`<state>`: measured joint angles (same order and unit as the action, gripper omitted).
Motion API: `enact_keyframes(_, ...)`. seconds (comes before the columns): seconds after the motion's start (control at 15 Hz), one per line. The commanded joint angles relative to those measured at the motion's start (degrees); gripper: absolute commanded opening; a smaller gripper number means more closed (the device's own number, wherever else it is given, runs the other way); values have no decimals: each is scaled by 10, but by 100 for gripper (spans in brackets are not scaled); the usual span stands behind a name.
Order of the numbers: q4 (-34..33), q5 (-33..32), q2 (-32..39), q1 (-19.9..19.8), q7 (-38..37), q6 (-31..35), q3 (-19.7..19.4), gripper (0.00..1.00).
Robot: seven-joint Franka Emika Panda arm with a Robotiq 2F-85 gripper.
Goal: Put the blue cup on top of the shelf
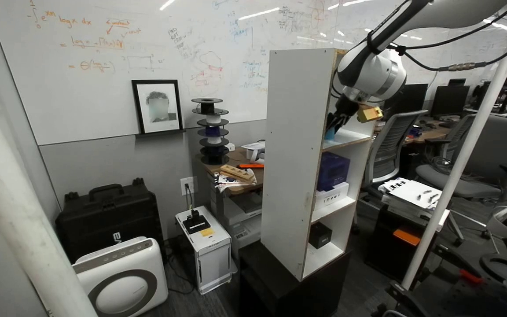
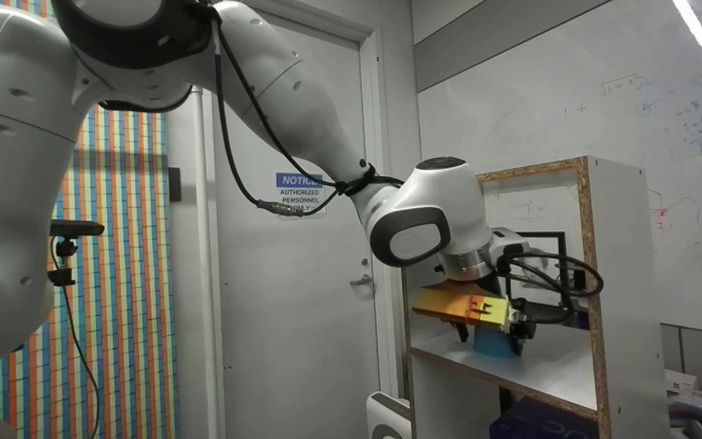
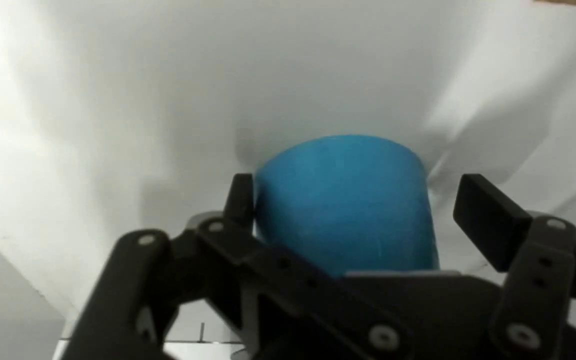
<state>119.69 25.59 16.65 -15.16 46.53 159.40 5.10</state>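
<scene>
The small light-blue cup point(image 3: 348, 210) stands on the floor of the top compartment of the tall white shelf point(image 1: 295, 158). The cup also shows in both exterior views, partly hidden by the gripper point(image 1: 330, 134) point(image 2: 491, 345). The shelf also shows in an exterior view point(image 2: 628, 274). My gripper point(image 3: 358, 192) reaches into that compartment with one finger on each side of the cup. In the wrist view the left finger is at or very near the cup's wall, and a clear gap lies between the cup and the right finger. The gripper is open. The cup's near end is hidden by the gripper.
The shelf's side walls and top edge point(image 2: 588, 161) close in around the wrist. A dark blue-purple box point(image 1: 333, 171) on a white box point(image 1: 332, 196) fills the middle compartment. A small black box point(image 1: 319, 234) sits in the bottom one. A white pole point(image 1: 469, 145) stands nearby.
</scene>
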Motion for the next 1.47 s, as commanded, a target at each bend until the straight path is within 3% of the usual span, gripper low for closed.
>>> enact_keyframes(0.0,9,85,8,-25,104,64,59,100)
enact_keyframes(0.07,14,104,8,-30,127,76,71,75)
enact_keyframes(0.13,18,122,7,-37,150,86,82,74)
enact_keyframes(0.33,30,174,-3,-62,211,117,113,55)
enact_keyframes(0.6,50,232,-17,-89,256,135,149,55)
enact_keyframes(0.8,96,248,-55,-90,224,108,139,55)
enact_keyframes(1.4,307,172,-275,-90,82,26,85,55)
